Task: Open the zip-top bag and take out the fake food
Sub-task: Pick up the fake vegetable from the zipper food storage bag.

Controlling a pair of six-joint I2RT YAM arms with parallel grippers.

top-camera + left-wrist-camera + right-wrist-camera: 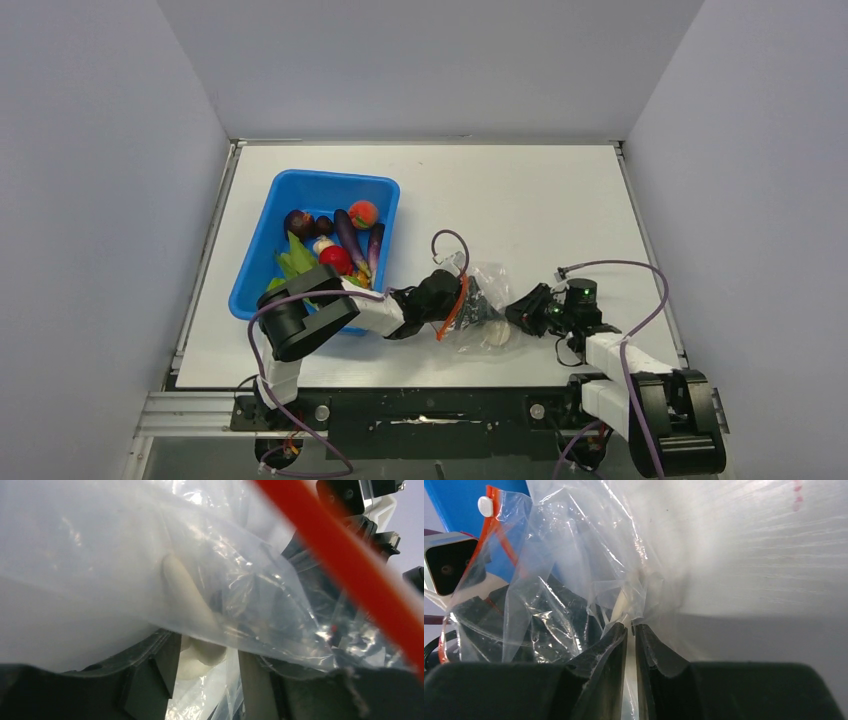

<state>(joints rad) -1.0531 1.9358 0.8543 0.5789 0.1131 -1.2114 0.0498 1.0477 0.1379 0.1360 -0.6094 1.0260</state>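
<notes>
At the near middle of the white table point(540, 200), between the two arms, lies the crinkly clear plastic zip-top bag point(485, 285). Its orange-red zipper strip point(458, 300) is turned towards the left gripper point(448, 298). From overhead that black claw noses into the zipper end, while the right gripper point(516, 312) meets the opposite end. How either claw stands cannot be made out from up there.

The overhead view shows the blue plastic tub point(335, 178), left of the bag, with fake food in it. There is a red round fruit point(337, 260) and a dark purple aubergine shape point(350, 232), with long green pods point(292, 258) and an orange-pink peach point(363, 213) among them. It also shows a pale white toy piece point(497, 335) inside the bag at its near edge.

The right wrist camera settles that claw. Its fingers stand only a sliver apart, with a gathered fold of the bag's film nipped between the tips. Through the film it picks out the zipper's small white slider tab point(485, 506), which neither other view shows, and a corner of the tub.

The left wrist camera looks up under the draped film, and the zipper strip is a blurred red bar across the upper right. Here the white toy piece shows close up inside the bag, its lower end down in the gap between the fingers. Those fingers stand partly apart, and nothing shows them clamped on it.
</notes>
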